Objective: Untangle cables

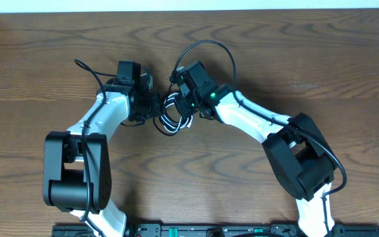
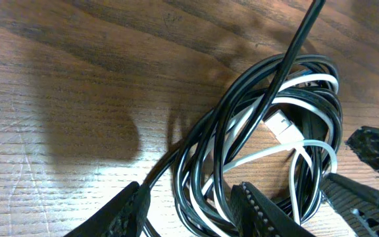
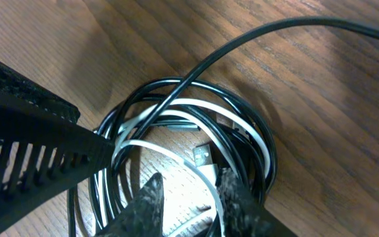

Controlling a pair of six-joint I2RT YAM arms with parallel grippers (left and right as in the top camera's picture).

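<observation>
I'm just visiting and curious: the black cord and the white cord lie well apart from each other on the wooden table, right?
No. The black cord and the white cord are coiled together in one bundle, as the left wrist view shows. They do lie on the wooden table.

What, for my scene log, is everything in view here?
black cable: one, black, coiled mid-table between the arms.
white cable: one, white, wound through the black coil.
table: one, brown wood, under everything.
left arm: one, white and black, left of the coil.
right arm: one, white and black, right of the coil.
left fingers: two, black, apart, astride black loops.
right fingers: two, black, apart, a white strand between them.
</observation>
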